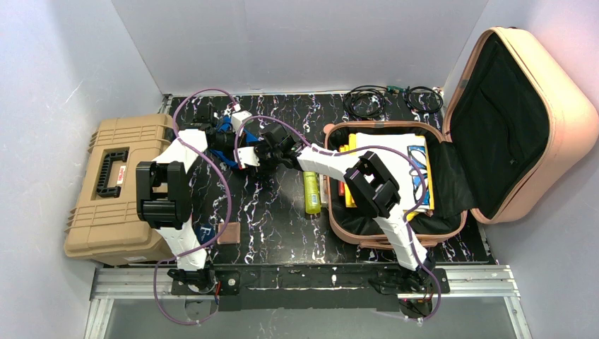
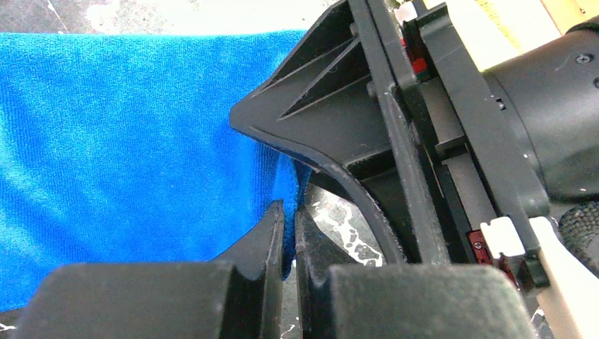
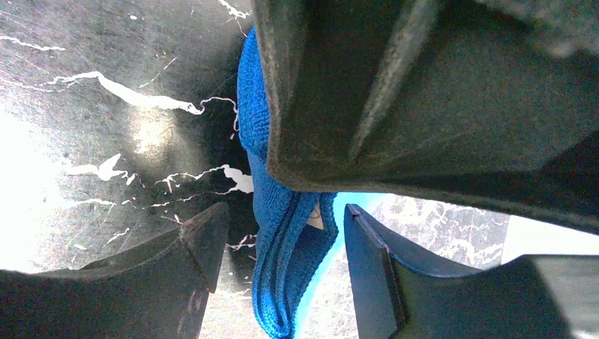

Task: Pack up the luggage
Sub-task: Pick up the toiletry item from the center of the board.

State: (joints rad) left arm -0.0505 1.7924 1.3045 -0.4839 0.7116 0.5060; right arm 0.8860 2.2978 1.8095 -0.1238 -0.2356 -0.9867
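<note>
Luggage, a large peach-pink hard-shell suitcase (image 1: 568, 113) with rounded corners and black fabric lining, lies open on the right side of the black white-veined table (image 1: 275, 233). Its lid is tipped back towards the right wall. In its base rests a flat white item with blue and black print (image 1: 395, 159). Just beside the case's left wall a yellow-green bottle (image 1: 311, 192) lies on the table.

Further left, towards the back, both arms meet over a bright blue towelling cloth (image 2: 127, 141). The left gripper (image 2: 289, 212) has its fingers pressed together, pinching an edge of that cloth. The right gripper (image 3: 282, 219) stands spread, a folded edge of the cloth hanging between its fingers with a gap on each side.

A tan ribbed toolbox with a black handle (image 1: 120, 187) sits at the far left, and black coiled cables (image 1: 385, 99) lie along the back edge.
</note>
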